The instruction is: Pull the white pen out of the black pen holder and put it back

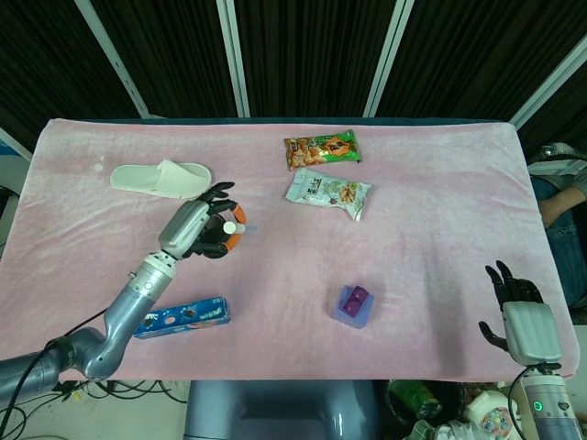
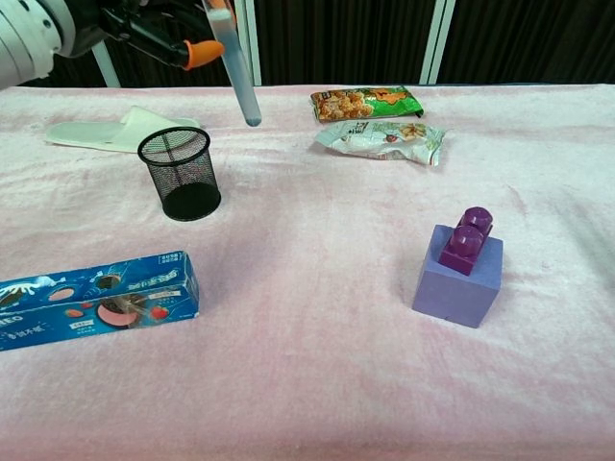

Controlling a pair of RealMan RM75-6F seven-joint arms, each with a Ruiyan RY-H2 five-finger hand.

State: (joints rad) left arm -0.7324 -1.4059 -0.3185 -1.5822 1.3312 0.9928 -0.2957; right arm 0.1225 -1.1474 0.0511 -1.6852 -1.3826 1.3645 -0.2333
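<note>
at the far left of the chest view the blue biscuit box [image 2: 91,299] is lying flat near the front edge of the pink table [image 2: 307,384], out of the working path, and a white slipper [image 2: 120,128] is resting toward the back. just in front of the slipper the black pen holder [image 2: 180,174] is standing upright with its mouth open and nothing in it, so the pull-out half of the task looks done and the return is what remains.

the left hand [image 1: 204,229] is hanging above and slightly right of the holder, its fingers [image 2: 195,52] clenched around the top end of the white pen [image 2: 236,67]. the pen is pointing almost straight down, tip lowest, clear of the holder's rim and off to its right rather than over the mouth. holding it by the upper end and near vertical makes sense: the free tip can go into the narrow mesh opening first. in my judgement the hand needs to carry it a little leftward before lowering, or the tip may catch the rim and tip the light holder.

further right, two snack packets [image 2: 366,101] are lying at the back of the table, and a purple block [image 2: 463,267] is sitting nearer the front, both well apart from the holder.

at the far right of the head view the right hand [image 1: 518,307] is idling above the table near its right edge, fingers spread and holding nothing, since one hand is enough here.
</note>
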